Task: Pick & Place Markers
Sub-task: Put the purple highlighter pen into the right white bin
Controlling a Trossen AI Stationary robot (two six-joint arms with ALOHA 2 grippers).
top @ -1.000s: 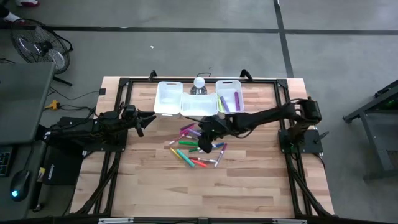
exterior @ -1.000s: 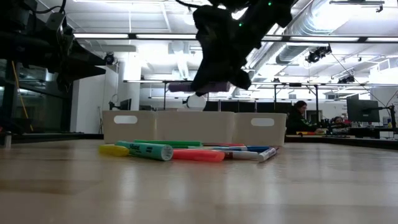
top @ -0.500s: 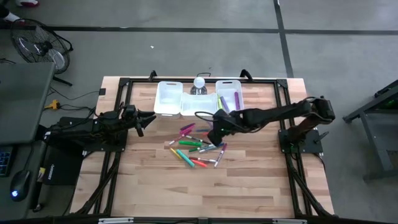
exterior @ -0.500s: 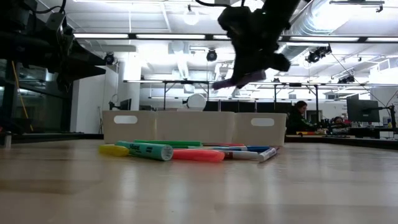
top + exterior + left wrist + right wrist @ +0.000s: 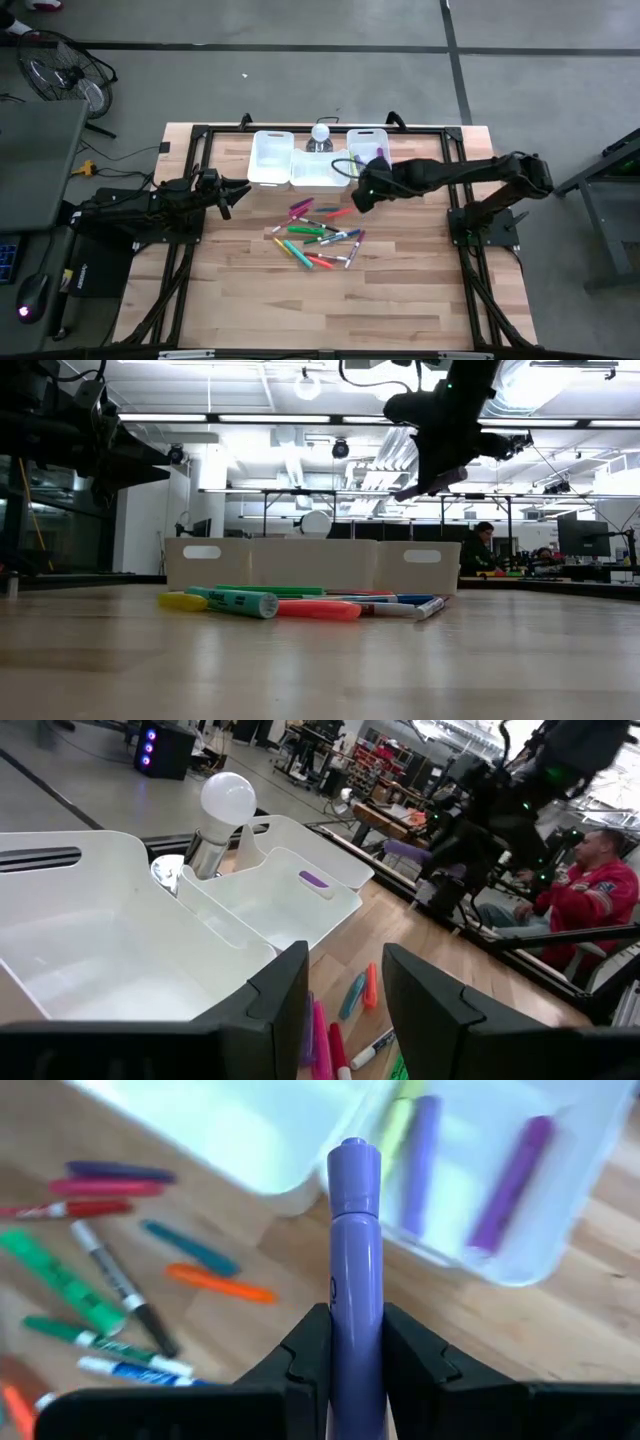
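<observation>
Carried off the pile toward the bin [image 5: 520, 1200], the right end effector [image 5: 352, 1342] clenches a purple marker [image 5: 352, 1270]; bin just ahead. Transport step; next, centre over bin, release.

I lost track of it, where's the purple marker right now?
The purple marker is held in the right gripper, in the air by the right-hand bin, above the table.
</observation>
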